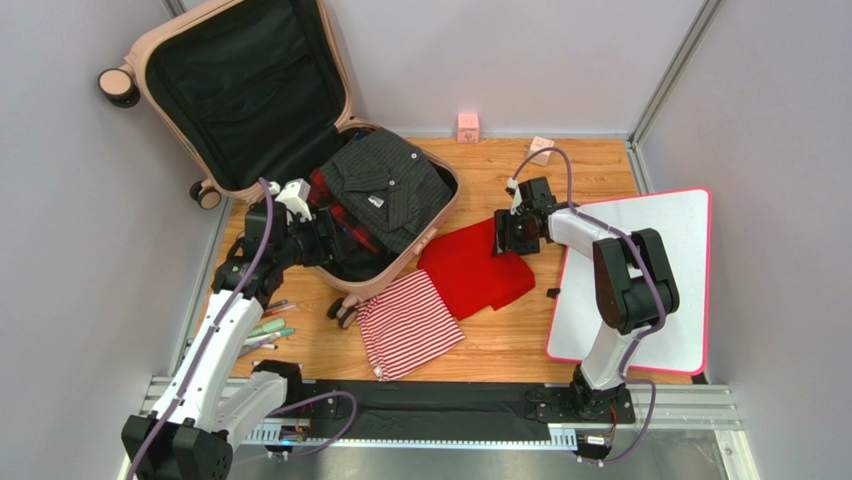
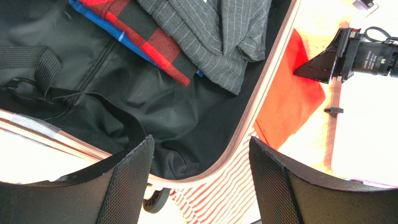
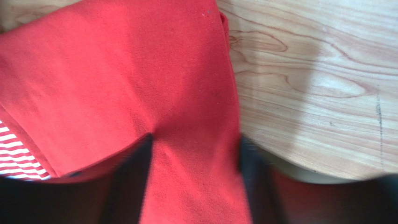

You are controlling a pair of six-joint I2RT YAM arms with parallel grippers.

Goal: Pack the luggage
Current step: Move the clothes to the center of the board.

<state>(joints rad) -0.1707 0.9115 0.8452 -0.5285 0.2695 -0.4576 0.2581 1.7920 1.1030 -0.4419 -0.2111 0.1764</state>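
The pale pink suitcase (image 1: 240,80) lies open at the back left, lid up, black lining (image 2: 140,93) showing. In it lie a grey striped shirt (image 1: 385,185) (image 2: 219,37) and a red-black plaid garment (image 2: 140,32). My left gripper (image 1: 335,240) (image 2: 201,138) is open and empty above the suitcase's near corner. A red cloth (image 1: 470,265) (image 3: 117,70) lies on the wooden table right of the suitcase. My right gripper (image 1: 503,245) (image 3: 195,137) is open, its fingers pressed down on either side of a ridge of the cloth's far edge. A red-white striped cloth (image 1: 410,322) (image 2: 229,196) lies in front of the suitcase.
A flat white board with a pink rim (image 1: 680,250) lies at the right under the right arm. Several pens (image 1: 265,330) lie by the left arm. A small pink box (image 1: 467,127) and a small white item (image 1: 541,148) stand at the back. Walls close in on three sides.
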